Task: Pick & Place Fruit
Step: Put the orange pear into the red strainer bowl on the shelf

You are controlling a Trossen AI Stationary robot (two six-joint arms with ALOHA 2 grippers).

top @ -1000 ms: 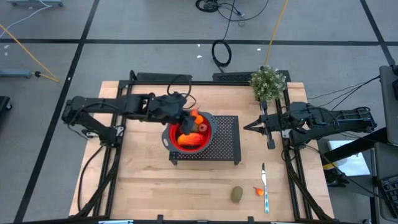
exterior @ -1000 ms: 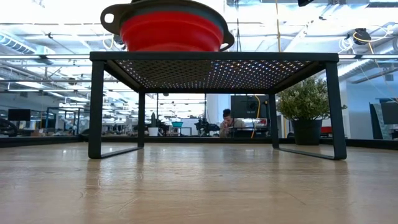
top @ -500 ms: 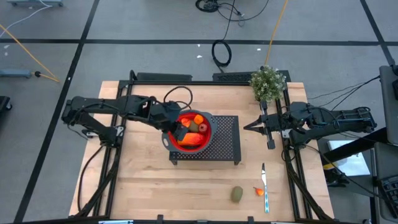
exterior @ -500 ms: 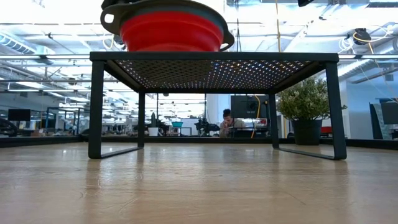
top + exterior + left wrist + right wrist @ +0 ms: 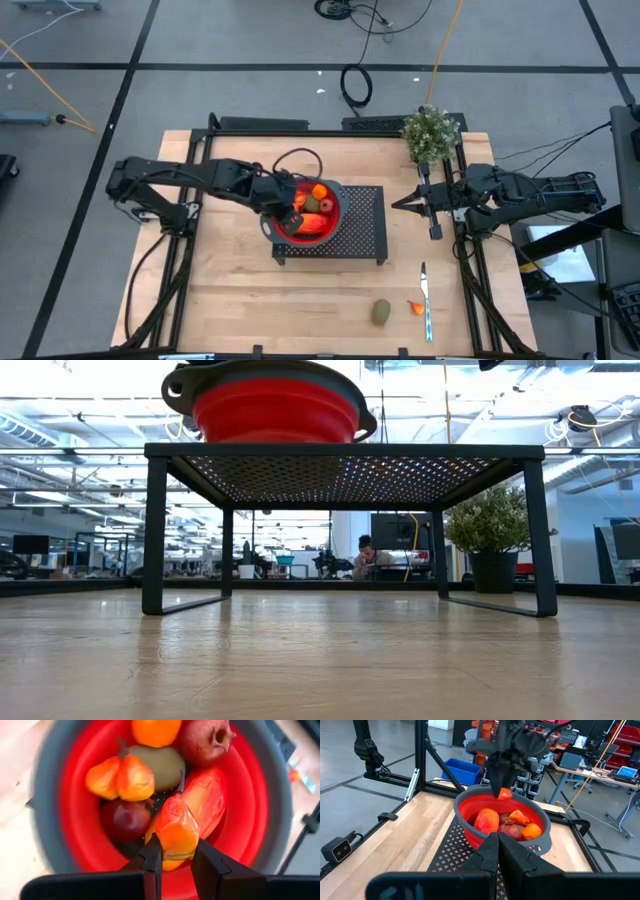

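On the wooden table, a black perforated rack is standing near the centre, its four legs resting on the boards in the low view. A red collapsible bowl with a dark rim is sitting on the rack's left half, close to the rack's left edge. The left arm is reaching in from the table's left side, and the left gripper is hovering over the bowl, its two fingers clamping the end of an orange-red fruit piece that is hanging above the bowl's inside. The right arm is waiting at the table's right edge, well apart from the rack, with the right gripper closed on nothing and pointing toward the bowl. A bushy green potted plant is standing at the far right corner of the table. Inside the bowl, several fruit pieces are lying together: a long orange one, a dark red round one, a second dark red one, a brownish-green oval, and small orange pieces. Near the table's front edge, right of centre, a slim silver utensil with a light-blue handle is lying; another brownish-green oval and a tiny orange bit are lying just beside it, on its left.
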